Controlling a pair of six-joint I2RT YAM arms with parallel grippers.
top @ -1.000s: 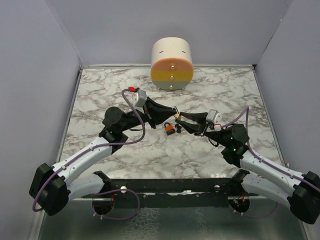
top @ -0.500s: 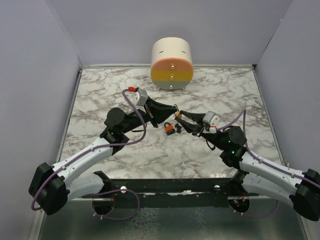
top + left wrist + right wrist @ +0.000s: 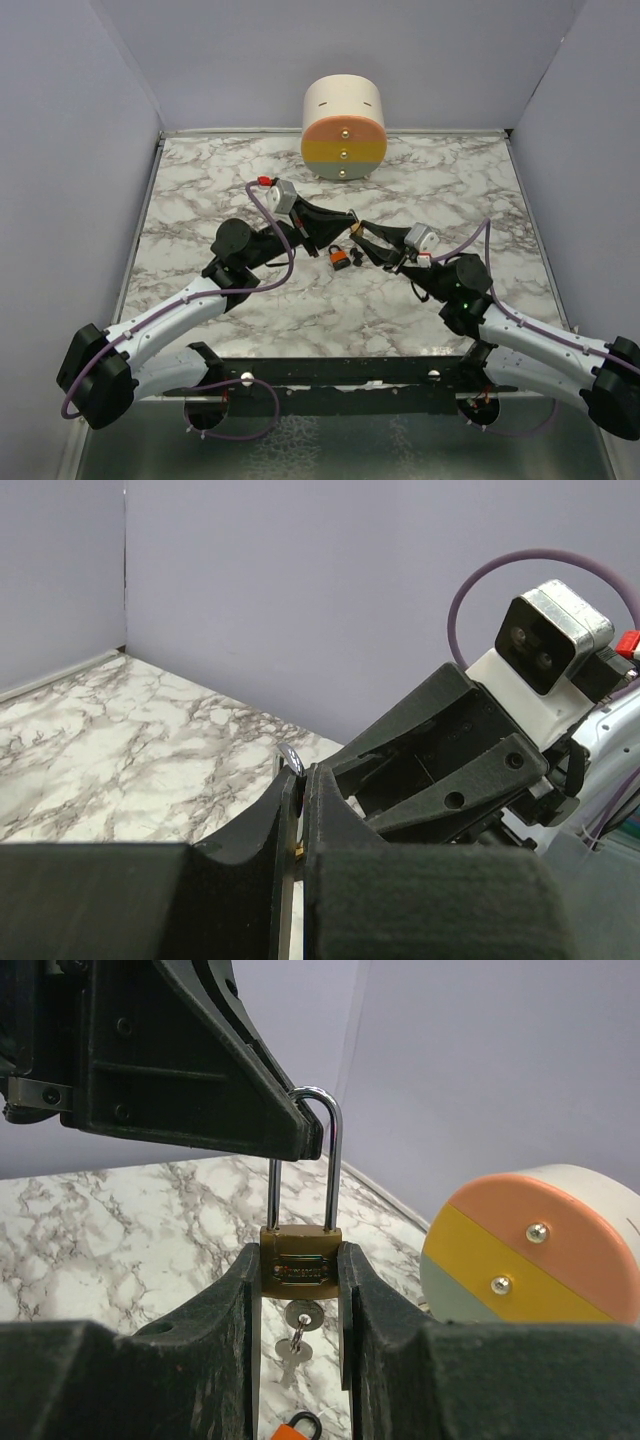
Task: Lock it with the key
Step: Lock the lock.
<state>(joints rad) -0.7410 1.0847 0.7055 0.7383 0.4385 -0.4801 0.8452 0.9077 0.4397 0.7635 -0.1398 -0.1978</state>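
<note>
The marble tabletop (image 3: 200, 180) fills the floor of a purple-walled enclosure. From its near edge, the left arm (image 3: 170, 315) and right arm (image 3: 530, 335) reach inward and meet above the middle. At the far centre, a pale drum (image 3: 343, 127) lies on its side. Its round face is banded orange, yellow and grey, and it carries three round knobs.

The left gripper (image 3: 301, 800) is fully closed, with its fingertips pinched on the silver shackle (image 3: 335, 1150) of a brass padlock (image 3: 300, 1250). The right gripper (image 3: 298, 1270) comes in from the right. Its jaws are drawn in to the width of the padlock's brass body and clamp it on both sides. The padlock hangs upright in the air between the two grippers, shackle uppermost. The shackle stands raised out of the body.

An orange padlock (image 3: 340, 258) with a black shackle lies on the tabletop, directly under the two grippers.

A silver key (image 3: 300, 1315) sits in the underside of the brass padlock, and a second silver key (image 3: 290, 1355) dangles from it.

The key (image 3: 357, 261) with the black head appears only as a small dark piece on the tabletop. It lies just right of the orange padlock, and neither gripper touches it. It is too small for its blade to be made out.
</note>
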